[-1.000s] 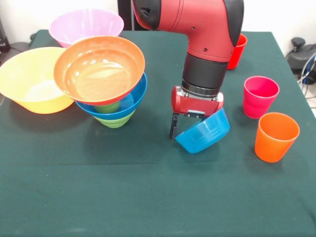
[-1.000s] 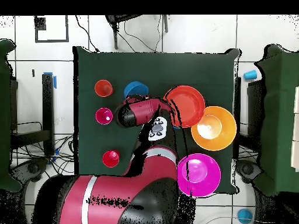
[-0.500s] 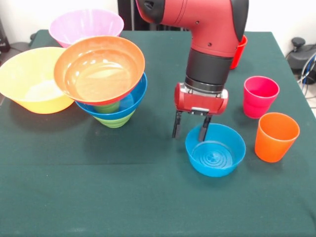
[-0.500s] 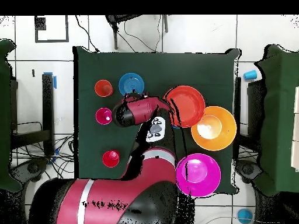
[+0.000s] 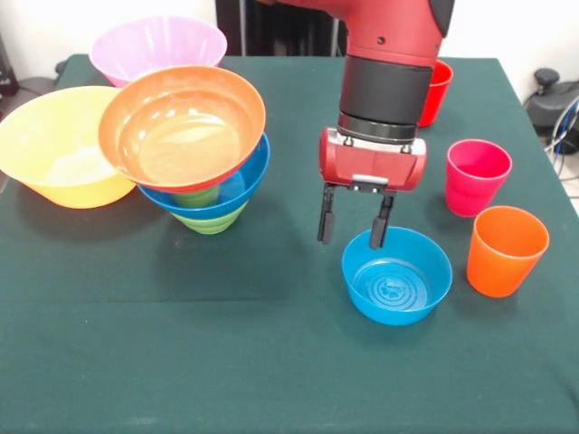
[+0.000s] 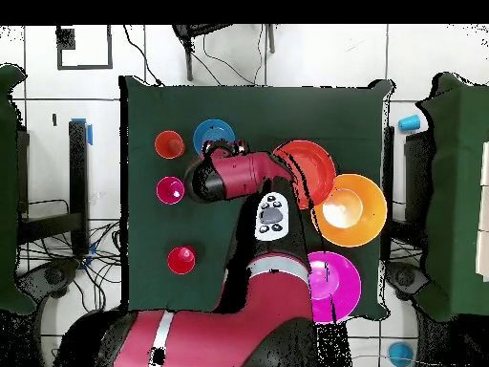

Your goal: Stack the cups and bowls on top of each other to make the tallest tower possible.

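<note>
My gripper (image 5: 353, 226) hangs open just above the far-left rim of the small translucent blue bowl (image 5: 396, 276), touching nothing. That bowl stands upright on the cloth, also seen from above (image 6: 212, 137). The tower (image 5: 204, 163) stands to the left: a small green bowl (image 5: 210, 220) at the bottom, the wide blue bowl (image 5: 237, 188) on it, and the shallow orange-red bowl (image 5: 181, 127) tilted on top. The magenta cup (image 5: 477, 176) and orange cup (image 5: 507, 250) stand right of the gripper. The red cup (image 5: 437, 89) is partly hidden behind the arm.
The big yellow-orange bowl (image 5: 54, 149) sits against the tower's left side, and the big pink bowl (image 5: 158, 45) is behind it at the table's far edge. In the overhead view the arm (image 6: 234, 177) covers the gripper and part of the pink bowl (image 6: 336, 284).
The gripper let go of the small blue bowl, which went from tilted in the fingers to upright on the table. The gripper then rose slightly.
</note>
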